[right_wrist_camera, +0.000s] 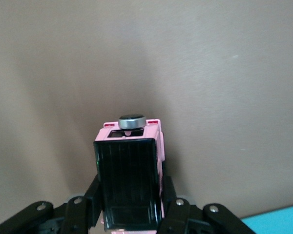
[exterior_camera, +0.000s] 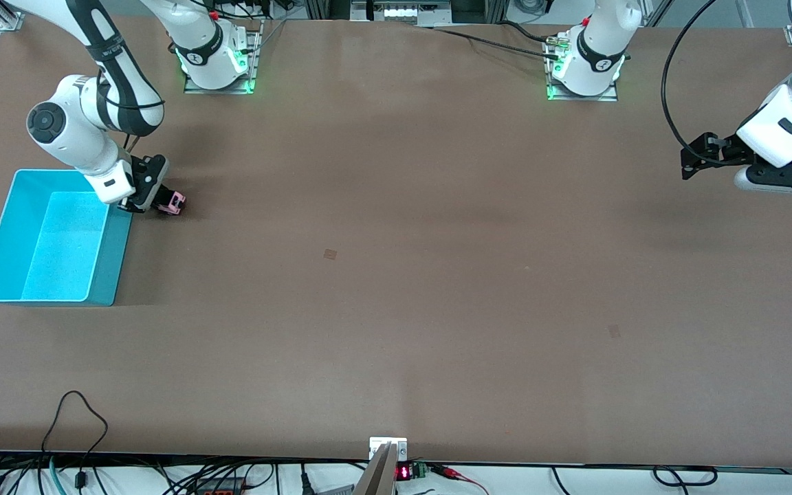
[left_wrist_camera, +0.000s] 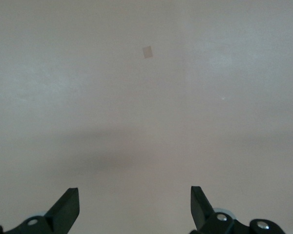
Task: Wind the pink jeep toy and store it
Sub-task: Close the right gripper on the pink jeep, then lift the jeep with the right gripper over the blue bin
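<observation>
1. Right gripper: clamped on the sides of the pink jeep toy, low at the table surface, just beside the cyan bin on the side toward the left arm's end. Whether the wheels touch the table cannot be told.
2. Left gripper: fingers spread, holding nothing, raised over bare table at the left arm's end. This arm waits.
3. Risk, slip: the fingers grip only the narrow body flanks. A quick lift or swing toward the bin could let the toy twist or drop outside the bin.
4. Risk, collision: the bin wall stands close. A low transfer could strike the rim and shove the bin.
5. Risk, unwinding: if the spring is wound, released wheels may spin and drive the toy away on contact.
6. Toy appearance: light-pink body, glossy black ribbed rectangular roof, and a round grey-rimmed disc, probably a spare wheel, at the end away from the gripper.
</observation>
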Tool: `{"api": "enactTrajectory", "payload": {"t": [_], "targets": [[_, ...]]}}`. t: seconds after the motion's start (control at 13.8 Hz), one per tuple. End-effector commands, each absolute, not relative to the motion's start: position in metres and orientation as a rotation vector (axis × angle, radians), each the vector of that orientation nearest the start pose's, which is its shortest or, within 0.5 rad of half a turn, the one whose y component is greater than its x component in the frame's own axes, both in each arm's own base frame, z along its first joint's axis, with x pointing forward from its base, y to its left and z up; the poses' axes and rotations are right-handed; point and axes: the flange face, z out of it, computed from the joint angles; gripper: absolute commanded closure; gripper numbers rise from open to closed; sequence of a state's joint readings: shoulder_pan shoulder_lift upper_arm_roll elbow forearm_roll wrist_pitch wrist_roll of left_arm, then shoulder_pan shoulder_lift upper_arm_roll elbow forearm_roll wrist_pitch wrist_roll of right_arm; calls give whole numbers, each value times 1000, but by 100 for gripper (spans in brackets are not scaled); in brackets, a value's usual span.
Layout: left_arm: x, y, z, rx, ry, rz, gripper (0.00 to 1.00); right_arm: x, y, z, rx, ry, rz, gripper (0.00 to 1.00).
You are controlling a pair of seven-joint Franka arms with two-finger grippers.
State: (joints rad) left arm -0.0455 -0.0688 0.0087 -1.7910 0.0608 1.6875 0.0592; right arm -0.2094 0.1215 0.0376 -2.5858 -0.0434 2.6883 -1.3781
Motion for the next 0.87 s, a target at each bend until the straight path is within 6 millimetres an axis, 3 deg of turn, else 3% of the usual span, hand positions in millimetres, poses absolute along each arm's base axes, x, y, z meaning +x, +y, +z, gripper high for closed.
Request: {"api": "enactTrajectory", "payload": {"t": [0.0, 0.51, 0.65, 0.8], "targets": [[535, -17, 575, -3091, 151, 60, 0, 460, -77, 249, -2673, -1691, -10, 100], [533, -18, 575, -3089, 153, 71, 0, 547, -81, 346, -2882, -1330, -76, 100], [533, -19, 575, -3089, 155, 74, 0, 563, -89, 368, -2966, -1159, -114, 100], [534, -19, 577, -3089, 155, 67, 0, 565, -103, 376, -3035, -976, -112, 100]]}}
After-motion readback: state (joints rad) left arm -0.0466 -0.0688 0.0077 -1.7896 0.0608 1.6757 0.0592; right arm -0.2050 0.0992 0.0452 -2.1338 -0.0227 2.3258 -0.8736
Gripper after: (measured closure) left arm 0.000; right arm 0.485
